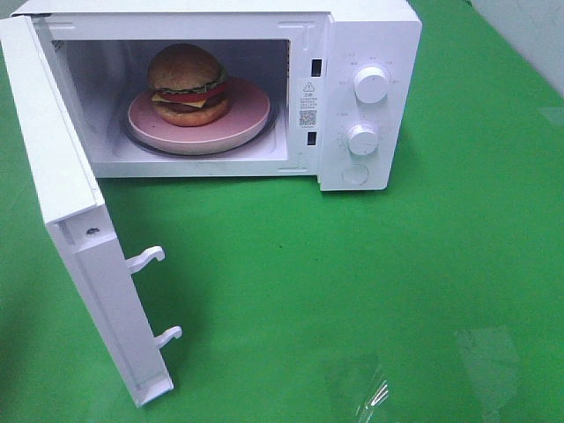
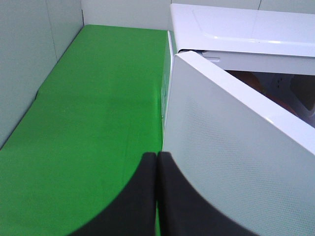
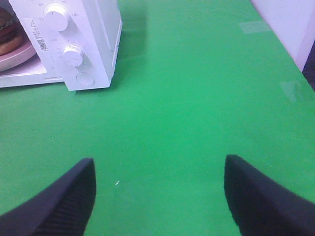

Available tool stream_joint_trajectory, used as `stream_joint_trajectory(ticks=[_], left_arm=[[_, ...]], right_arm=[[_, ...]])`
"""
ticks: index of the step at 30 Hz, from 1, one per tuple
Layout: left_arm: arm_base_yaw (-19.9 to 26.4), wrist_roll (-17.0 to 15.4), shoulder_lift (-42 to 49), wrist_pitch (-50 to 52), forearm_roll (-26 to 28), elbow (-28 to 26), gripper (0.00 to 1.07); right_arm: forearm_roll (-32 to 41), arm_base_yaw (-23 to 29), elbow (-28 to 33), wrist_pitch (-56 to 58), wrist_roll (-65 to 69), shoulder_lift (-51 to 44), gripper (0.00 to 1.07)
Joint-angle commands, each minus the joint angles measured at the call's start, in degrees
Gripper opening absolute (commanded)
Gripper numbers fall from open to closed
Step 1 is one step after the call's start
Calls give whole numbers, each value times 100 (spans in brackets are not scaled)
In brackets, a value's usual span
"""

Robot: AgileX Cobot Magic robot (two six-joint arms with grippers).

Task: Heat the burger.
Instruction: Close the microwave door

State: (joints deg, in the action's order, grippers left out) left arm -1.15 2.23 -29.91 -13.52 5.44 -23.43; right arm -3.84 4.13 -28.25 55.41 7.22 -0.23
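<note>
Inside the white microwave [image 1: 392, 53], the burger [image 1: 187, 79] sits on a pink plate [image 1: 251, 119], with the door [image 1: 70, 220] swung wide on the left arm's side. The left pincer [image 2: 156, 160], fingers pressed together on nothing, hangs just beside the door's outer face, so it looks best placed to push; the right pincer [image 3: 158, 167] hovers, spread wide, over the green bench [image 1: 397, 291].

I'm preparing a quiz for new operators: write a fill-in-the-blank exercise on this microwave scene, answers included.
1. Inside the microwave, the burger sits on a plate coloured ___.
2. The microwave door stands ___.
3. The left gripper, near that door, is ___.
4. The right gripper, over the green table, is ___.

Missing words: pink; open; shut; open.
</note>
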Motion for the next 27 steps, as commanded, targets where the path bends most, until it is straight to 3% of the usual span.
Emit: stream_joint_trajectory(ticks=[1, 12, 22, 24, 25, 26, 27], left_arm=[[0, -11, -229, 1014, 34, 424, 0], [0, -11, -745, 2693, 29, 1197, 0], [0, -63, -1175, 3295, -178, 1387, 0], [0, -223, -1301, 3323, -367, 1387, 0], [0, -493, -1427, 3415, -579, 1387, 0], [0, -493, -1427, 3415, -579, 1387, 0], [0, -825, -1576, 3570, -894, 1387, 0]], right_arm=[[-6, -29, 11, -34, 29, -143, 69], [-6, -29, 11, -34, 29, -143, 69], [-6, -29, 11, -34, 29, -143, 69], [-6, -29, 11, -34, 29, -143, 69], [-6, -29, 11, -34, 29, -143, 69], [-6, -29, 11, -34, 29, -143, 69], [-6, -29, 11, -34, 29, -143, 69]])
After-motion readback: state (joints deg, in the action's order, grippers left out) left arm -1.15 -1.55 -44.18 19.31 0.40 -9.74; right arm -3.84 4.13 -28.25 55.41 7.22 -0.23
